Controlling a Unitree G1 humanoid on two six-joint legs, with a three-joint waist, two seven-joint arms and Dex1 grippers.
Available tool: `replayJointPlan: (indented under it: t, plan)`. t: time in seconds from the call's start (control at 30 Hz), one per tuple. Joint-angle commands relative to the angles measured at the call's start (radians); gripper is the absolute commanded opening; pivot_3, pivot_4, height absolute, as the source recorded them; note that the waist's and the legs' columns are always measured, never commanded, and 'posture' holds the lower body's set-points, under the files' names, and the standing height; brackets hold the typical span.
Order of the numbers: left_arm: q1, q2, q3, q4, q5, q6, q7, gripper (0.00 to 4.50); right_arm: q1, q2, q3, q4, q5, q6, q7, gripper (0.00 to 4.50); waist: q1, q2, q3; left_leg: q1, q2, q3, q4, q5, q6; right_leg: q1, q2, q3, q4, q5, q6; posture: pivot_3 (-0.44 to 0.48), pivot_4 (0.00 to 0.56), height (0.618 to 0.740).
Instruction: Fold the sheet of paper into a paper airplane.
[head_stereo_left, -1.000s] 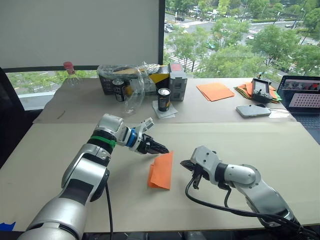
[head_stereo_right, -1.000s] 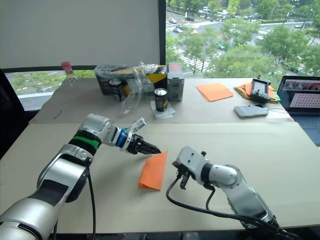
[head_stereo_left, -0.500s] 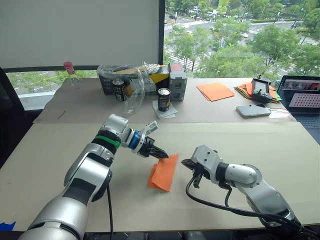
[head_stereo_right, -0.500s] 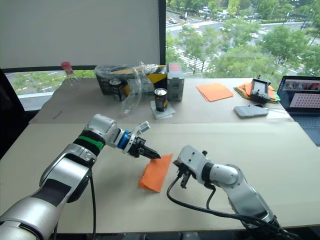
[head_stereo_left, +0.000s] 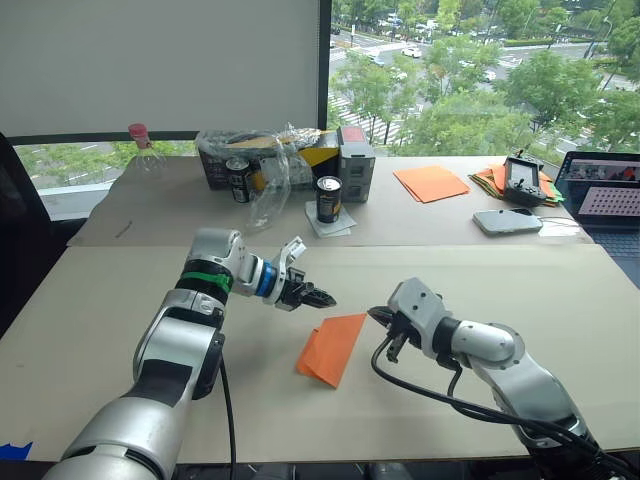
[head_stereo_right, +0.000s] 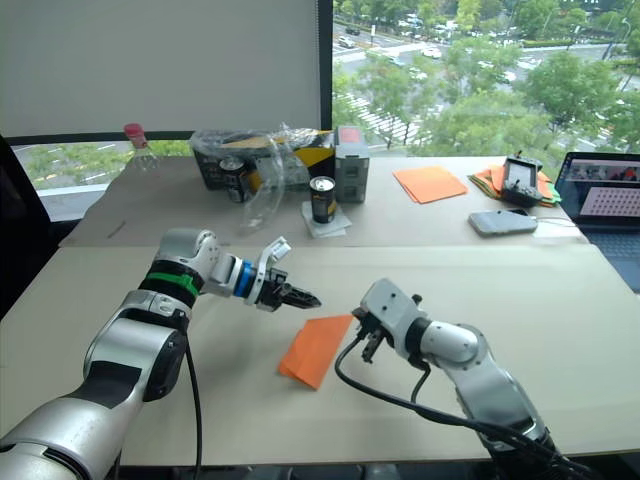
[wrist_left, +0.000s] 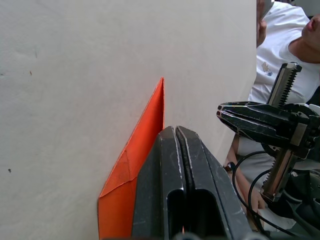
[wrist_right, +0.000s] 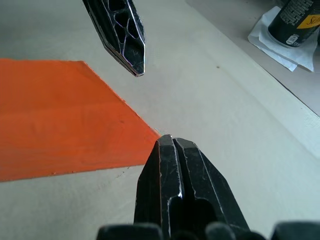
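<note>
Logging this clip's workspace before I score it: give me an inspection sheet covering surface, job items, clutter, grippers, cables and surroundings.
Surface: pale table, a second table butted behind it.
Job's things: folded sheet of paper lying flat between the arms; no finished plane yet.
Clutter: cans, plastic-wrapped box, bottle, plain orange sheets, coloured paper pile, phone, laptop, all on the far table.
Grippers: left gripper shut, just off the sheet's far corner; right gripper shut, tip at the sheet's right corner.
Cables: black cables looping under the right arm.
Surroundings: window onto trees; a person in a white shirt in the left wrist view.
</note>
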Motion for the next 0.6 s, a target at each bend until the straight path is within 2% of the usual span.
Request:
replayJointPlan:
  t: [0.03,0.13,0.2,0.37,0.6]
  plan:
    - [0.014,0.012,-0.03,-0.077,-0.023,-0.001,-0.016,0.3,-0.01,-0.008,-0.012,-0.011,0.002,-0.004,-0.001,0.0,-0.001,0.0,0.0,0.0,0.0,0.0,0.0,0.0,-0.001,0.0,0.0,0.0,0.0,0.0,0.0,0.0,0.15,0.67]
    - [0.008,0.025,-0.067,-0.11,-0.045,0.014,-0.055,1.15,-0.012,-0.01,-0.004,-0.009,-0.005,-0.006,0.0,0.0,0.0,0.0,0.0,-0.001,0.0,0.0,0.0,0.0,-0.001,-0.001,0.0,0.0,0.0,0.0,0.0,0.0,0.15,0.67]
    - [-0.01,0.026,-0.077,-0.092,-0.044,0.011,-0.062,1.97,-0.013,-0.006,-0.003,-0.011,-0.005,-0.003,-0.003,0.0,0.0,0.0,0.0,-0.001,0.0,0.0,0.0,0.0,0.0,0.0,0.0,0.0,0.0,0.0,0.0,0.0,0.15,0.67]
    - [-0.068,0.02,-0.116,-0.011,-0.042,-0.003,-0.108,3.52,0.002,-0.006,-0.004,-0.025,-0.008,0.008,-0.011,0.0,0.0,0.0,0.0,-0.001,0.0,0.0,0.001,0.0,0.0,0.0,0.0,0.0,0.0,0.0,0.0,0.0,0.15,0.67]
    - [-0.083,0.016,-0.292,0.001,0.007,-0.101,-0.235,3.52,0.014,-0.011,-0.022,-0.054,-0.01,0.032,-0.026,0.0,-0.001,0.0,0.0,-0.001,0.0,0.001,0.001,0.0,0.0,0.0,0.0,0.0,0.0,0.0,0.0,0.0,0.15,0.67]
